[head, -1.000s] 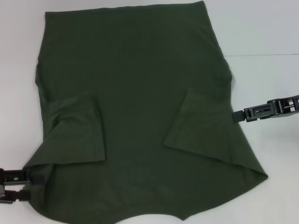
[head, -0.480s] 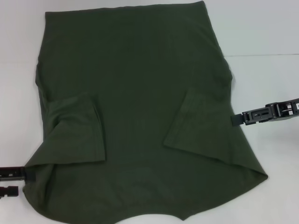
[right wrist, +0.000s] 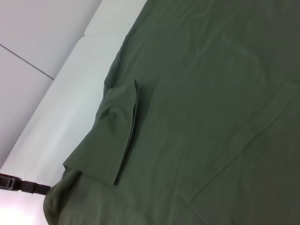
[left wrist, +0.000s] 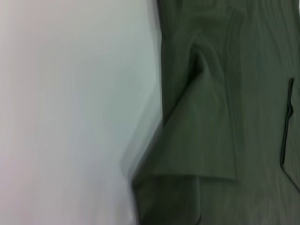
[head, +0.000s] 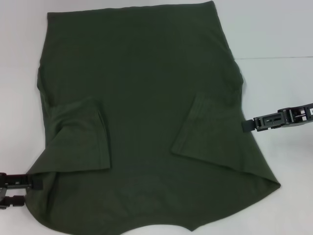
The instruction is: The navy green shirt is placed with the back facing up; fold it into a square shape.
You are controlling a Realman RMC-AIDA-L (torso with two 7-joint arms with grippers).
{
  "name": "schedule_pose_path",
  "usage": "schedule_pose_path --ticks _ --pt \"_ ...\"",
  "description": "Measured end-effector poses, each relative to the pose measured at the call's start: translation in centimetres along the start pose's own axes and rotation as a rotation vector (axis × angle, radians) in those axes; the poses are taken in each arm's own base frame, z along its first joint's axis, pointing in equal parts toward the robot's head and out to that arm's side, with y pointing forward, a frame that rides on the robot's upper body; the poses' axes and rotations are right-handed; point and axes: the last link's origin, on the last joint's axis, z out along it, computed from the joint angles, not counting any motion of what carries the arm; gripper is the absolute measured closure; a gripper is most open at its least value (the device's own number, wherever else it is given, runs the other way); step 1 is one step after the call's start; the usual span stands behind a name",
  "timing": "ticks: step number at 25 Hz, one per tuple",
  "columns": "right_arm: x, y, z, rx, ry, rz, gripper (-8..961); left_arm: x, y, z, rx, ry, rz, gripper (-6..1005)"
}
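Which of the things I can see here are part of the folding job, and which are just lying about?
Part of the job:
- navy green shirt, spread flat, both sleeves folded inward
- left gripper, at the shirt's near left corner
- right gripper, at the shirt's right edge

Just there:
- white table under the shirt; nothing else lies on it in view

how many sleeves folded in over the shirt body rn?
2. The left sleeve lies on the navy green shirt near the left gripper; the right sleeve lies near the right gripper.
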Motion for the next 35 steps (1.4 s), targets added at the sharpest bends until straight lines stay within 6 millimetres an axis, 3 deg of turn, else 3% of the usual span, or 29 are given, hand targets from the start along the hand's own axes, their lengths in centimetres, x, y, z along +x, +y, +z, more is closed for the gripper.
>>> schedule_pose_path --ticks 35 --pt "0.4 -0.4 0.1 0.015 -0.008 0.01 66 0.4 0.2 2.2 0.006 -0.012 -0.047 92"
